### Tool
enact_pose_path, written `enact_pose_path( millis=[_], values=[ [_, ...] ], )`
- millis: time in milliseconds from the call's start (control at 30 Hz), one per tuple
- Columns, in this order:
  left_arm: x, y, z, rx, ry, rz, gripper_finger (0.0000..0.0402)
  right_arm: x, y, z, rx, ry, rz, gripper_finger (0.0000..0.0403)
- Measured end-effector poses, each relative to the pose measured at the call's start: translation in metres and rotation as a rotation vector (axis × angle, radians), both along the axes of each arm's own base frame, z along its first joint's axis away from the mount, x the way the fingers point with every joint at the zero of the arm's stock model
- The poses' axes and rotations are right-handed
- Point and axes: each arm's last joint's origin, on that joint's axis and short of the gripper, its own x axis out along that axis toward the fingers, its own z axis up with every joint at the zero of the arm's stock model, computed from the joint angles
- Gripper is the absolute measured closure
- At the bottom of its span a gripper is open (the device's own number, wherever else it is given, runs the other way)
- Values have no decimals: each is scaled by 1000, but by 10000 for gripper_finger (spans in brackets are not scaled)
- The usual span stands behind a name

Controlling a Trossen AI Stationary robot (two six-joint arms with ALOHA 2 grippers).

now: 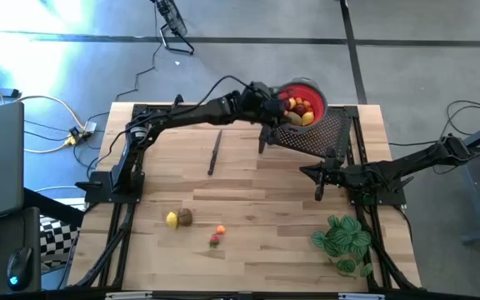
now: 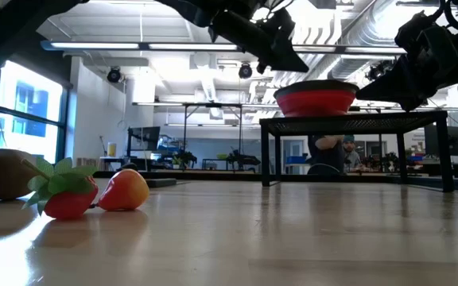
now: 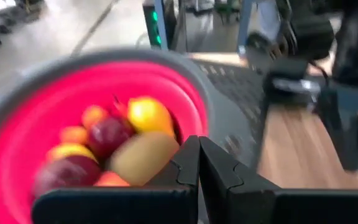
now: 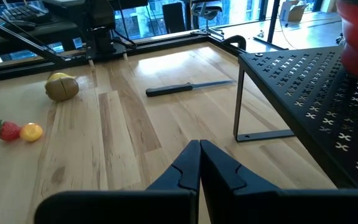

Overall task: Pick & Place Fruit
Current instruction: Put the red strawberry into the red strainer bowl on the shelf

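Observation:
A red bowl (image 1: 304,100) with a grey rim stands on a black perforated rack (image 1: 319,133) at the table's far right and holds several pieces of fruit (image 3: 129,143). My left gripper (image 3: 199,146) hovers over the bowl's near-left rim, shut, with nothing between its fingers. On the near left of the table lie a yellow piece (image 1: 172,219), a brown one (image 1: 185,217), an orange one (image 1: 221,229) and a red one (image 1: 214,240). My right gripper (image 4: 199,149) waits shut and empty over the table's right side, near the rack.
A thin dark knife (image 1: 215,154) lies on the wood left of the rack. A green leafy plant (image 1: 344,242) stands at the near right corner. The middle of the table is bare wood. People and desks show in the room beyond.

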Motion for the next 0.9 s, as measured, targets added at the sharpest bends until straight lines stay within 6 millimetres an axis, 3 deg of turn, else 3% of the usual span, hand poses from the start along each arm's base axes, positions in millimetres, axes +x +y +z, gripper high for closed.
enact_pose_path(
  millis=[133,300,900],
  values=[
    [-5,-16,-9,-6,32,-19,401,0,0,0,0,0,0,401],
    [-21,-30,-6,-1,0,-34,401,0,0,0,-1,4,1,401],
    [-128,-103,-20,-2,29,40,401,0,0,0,0,-2,-3,401]
  ],
)
